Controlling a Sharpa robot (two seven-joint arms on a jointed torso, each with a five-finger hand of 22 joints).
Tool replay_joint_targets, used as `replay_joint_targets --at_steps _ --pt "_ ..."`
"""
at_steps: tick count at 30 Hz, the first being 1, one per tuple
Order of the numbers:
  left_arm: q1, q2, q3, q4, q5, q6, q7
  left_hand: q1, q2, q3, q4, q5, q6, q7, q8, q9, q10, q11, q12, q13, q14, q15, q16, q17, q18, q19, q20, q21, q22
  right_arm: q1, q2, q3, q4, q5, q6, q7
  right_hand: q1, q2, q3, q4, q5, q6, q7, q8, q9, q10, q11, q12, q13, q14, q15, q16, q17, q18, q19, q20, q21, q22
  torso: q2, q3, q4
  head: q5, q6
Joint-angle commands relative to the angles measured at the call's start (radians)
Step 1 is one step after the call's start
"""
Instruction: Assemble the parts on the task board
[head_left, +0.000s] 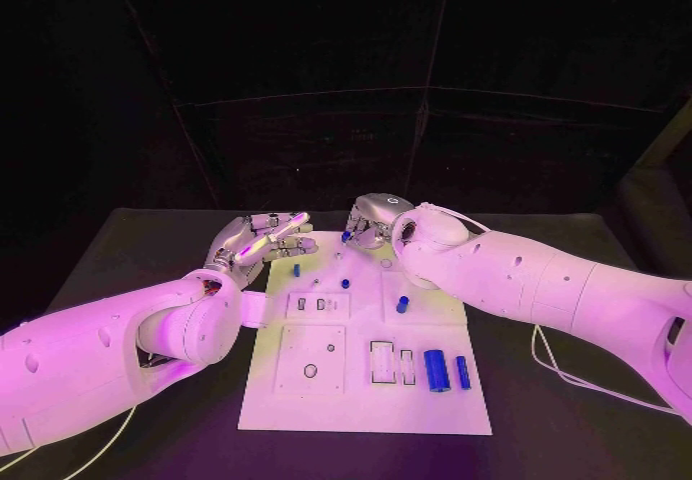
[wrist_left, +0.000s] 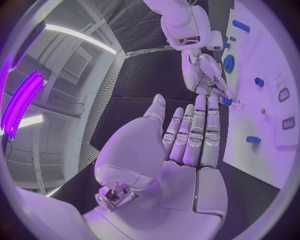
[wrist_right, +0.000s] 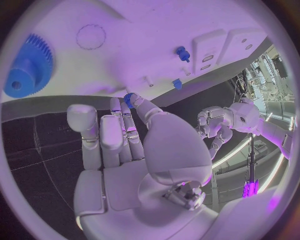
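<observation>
Black table (head_left: 130, 250) carries the white task board (head_left: 361, 400). Head view: two blue cylinders (head_left: 447, 371) lie loose beside empty slots, well apart from both hands; small blue pegs (head_left: 402, 303) sit mid-board.

Left wrist view: left hand (wrist_left: 187, 145) is flat, fingers together and straight, holding nothing, at the board edge.

Right wrist view: right hand (wrist_right: 125, 145) pinches a small blue gear (wrist_right: 129, 99) at its fingertips; a large blue gear (wrist_right: 28, 67) lies beyond. Judged: assembly is largely unfinished.
</observation>
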Motion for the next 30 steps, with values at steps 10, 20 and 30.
replay_joint_targets --at_steps 10,20,30 --pt "0.004 0.002 0.001 0.0 -0.006 0.01 0.0 0.008 0.001 -0.001 -0.006 0.005 -0.005 0.009 -0.004 -0.001 -0.008 0.002 -0.006 -0.001 -0.003 0.006 -0.005 0.001 0.012 0.006 0.001 -0.006 -0.001 0.003 0.02 0.0 -0.025 -0.007 0.029 -0.008 0.001 -0.014 0.005 0.006 -0.006 -0.005 0.007 -0.003 0.0 -0.004 0.006 -0.007 -0.002 0.027 -0.001 0.004 -0.002 -0.015 -0.003 0.003 0.005 -0.002 0.0 0.0001 -0.0001 -0.001 -0.003" --pt "0.004 0.002 0.001 -0.001 -0.006 0.011 -0.001 0.008 0.001 -0.001 -0.006 0.005 -0.005 0.009 -0.004 -0.001 -0.008 0.002 -0.006 -0.001 -0.003 0.006 -0.005 0.001 0.012 0.006 0.001 -0.006 -0.001 0.003 0.027 0.0 -0.031 -0.008 0.027 -0.014 -0.001 -0.028 0.008 0.014 -0.008 -0.014 0.01 -0.007 -0.002 -0.014 0.009 -0.009 -0.002 0.024 0.001 0.003 -0.006 -0.015 -0.008 0.005 0.005 -0.004 0.001 0.0005 -0.0011 0.003 -0.005" --pt "0.005 0.0 0.001 -0.001 -0.006 0.012 -0.003 0.007 0.001 0.0 -0.007 0.005 -0.007 0.009 -0.005 -0.001 -0.01 0.002 -0.007 -0.001 -0.006 0.007 -0.008 0.002 0.012 0.005 0.001 -0.009 -0.002 0.003 0.016 0.0 -0.019 -0.009 -0.013 -0.013 -0.031 -0.115 -0.062 0.073 -0.019 -0.266 0.061 -0.013 -0.013 -0.118 0.051 0.0 0.001 0.008 0.034 -0.018 -0.047 -0.002 -0.058 0.032 -0.041 -0.085 0.0 0.0014 -0.0009 0.002 -0.004"
